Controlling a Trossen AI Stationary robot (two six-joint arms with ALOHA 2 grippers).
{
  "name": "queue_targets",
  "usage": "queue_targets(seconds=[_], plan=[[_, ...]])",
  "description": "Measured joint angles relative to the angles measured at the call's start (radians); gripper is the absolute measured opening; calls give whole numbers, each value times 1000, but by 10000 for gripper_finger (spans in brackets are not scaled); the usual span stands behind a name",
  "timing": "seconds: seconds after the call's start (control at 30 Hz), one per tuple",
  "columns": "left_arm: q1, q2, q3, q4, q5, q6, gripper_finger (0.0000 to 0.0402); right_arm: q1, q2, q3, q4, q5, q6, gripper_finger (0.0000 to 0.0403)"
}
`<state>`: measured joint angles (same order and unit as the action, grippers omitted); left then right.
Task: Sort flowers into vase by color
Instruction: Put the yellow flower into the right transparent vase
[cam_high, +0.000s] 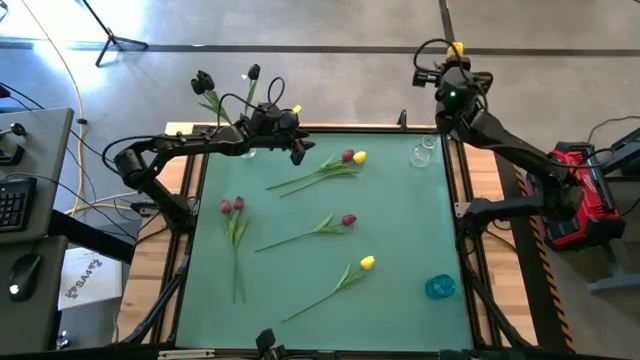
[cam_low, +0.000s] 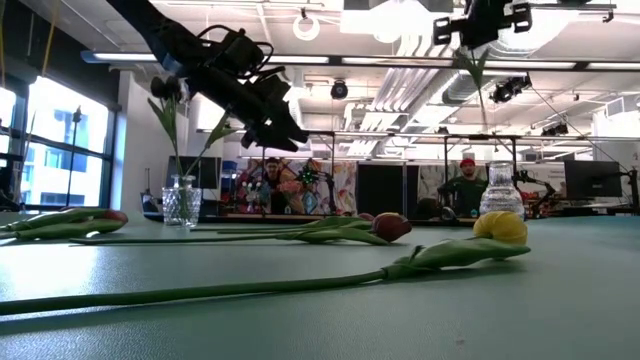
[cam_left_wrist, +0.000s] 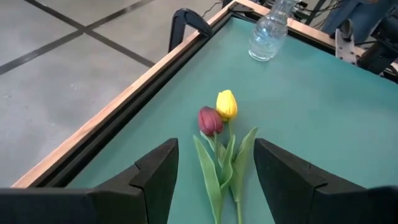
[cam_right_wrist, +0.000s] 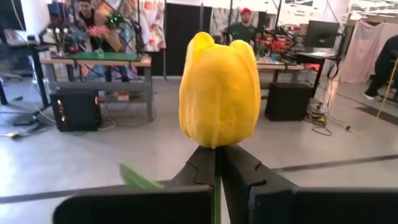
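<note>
1. At the far-left corner of the green worktop (cam_high: 400, 250) a clear glass vase (cam_low: 181, 204) stands holding black tulips (cam_high: 204, 82), whose heads lean out past the worktop's back edge.
2. The left gripper (cam_high: 297, 152) hangs above the back edge just beside that vase, its fingers (cam_left_wrist: 155, 174) spread apart and holding nothing.
3. In the left wrist view, a red tulip (cam_left_wrist: 210, 121) and a yellow tulip (cam_left_wrist: 227, 105) lie side by side on the worktop ahead of the open fingers, heads touching, leaves overlapping.
4. On the left side of the worktop lies a pair of red tulips (cam_high: 232, 206), stems running toward the front edge.
5. Near the middle lies a single red tulip (cam_high: 347, 220), its stem slanting to the front-left.
6. Nearer the front lies a single yellow tulip (cam_high: 367, 263), stem also slanting to the front-left; it fills the foreground of the low view and partly hides what is behind it.
7. A second clear vase (cam_high: 422, 153) stands empty near the far-right corner.
8. A blue vase (cam_high: 440, 287) lies near the right edge toward the front; whether it is tipped over is hard to tell.
9. The right gripper (cam_high: 455, 62) is raised beyond the far-right corner, its fingers clamped on the stem of another yellow tulip (cam_right_wrist: 219, 90), head upright just above the fingertips.
10. People show in the room behind.
</note>
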<state>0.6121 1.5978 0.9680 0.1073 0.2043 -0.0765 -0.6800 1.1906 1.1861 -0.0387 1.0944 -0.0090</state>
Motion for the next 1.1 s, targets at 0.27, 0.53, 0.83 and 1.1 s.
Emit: queue_targets(seconds=[0.27, 0.53, 0.83, 1.1], plan=[[0, 0, 0, -3, 0, 0, 197, 6, -1, 27, -53, 3, -22, 0], [0, 0, 0, 0, -3, 1, 197, 13, -1, 27, -256, 37, 144, 0], [0, 0, 0, 26, -4, -1, 197, 12, -1, 28, -552, -84, 456, 19], [-5, 0, 0, 10, 13, -2, 197, 12, -1, 28, -810, -256, 766, 125]])
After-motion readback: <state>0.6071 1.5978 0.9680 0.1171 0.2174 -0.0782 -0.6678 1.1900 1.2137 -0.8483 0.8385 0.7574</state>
